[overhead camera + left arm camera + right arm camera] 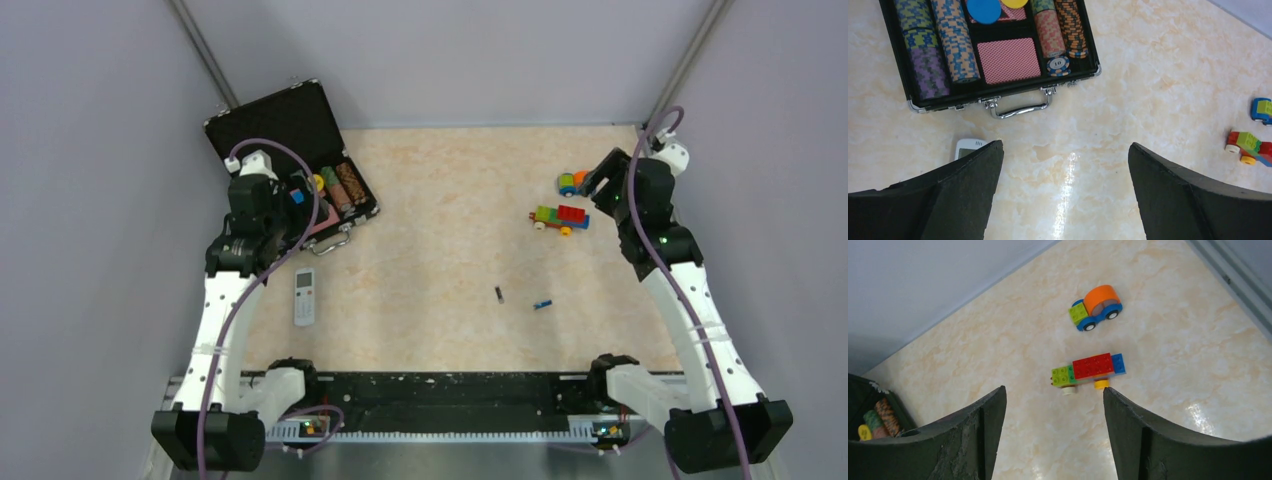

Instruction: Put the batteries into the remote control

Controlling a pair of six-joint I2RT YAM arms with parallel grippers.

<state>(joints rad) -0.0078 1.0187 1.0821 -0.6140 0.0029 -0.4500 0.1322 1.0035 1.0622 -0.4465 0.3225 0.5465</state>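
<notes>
The white remote control (pixel 304 296) lies on the table near the left arm; its top end peeks past my left finger in the left wrist view (pixel 968 146). The black battery (pixel 498 293) and the blue battery (pixel 542 304) lie apart at the table's front middle. My left gripper (pixel 1065 150) is open and empty, raised over the table just in front of the chip case. My right gripper (pixel 1054 392) is open and empty, raised at the far right near the toy cars. Neither wrist view shows the batteries.
An open black chip case (pixel 300 170) with stacked chips and red cards (pixel 1008 60) stands at the back left. Two block cars sit at the back right: an orange-blue one (pixel 1095 307) and a red-green one (pixel 1089 368). Grey walls enclose the table.
</notes>
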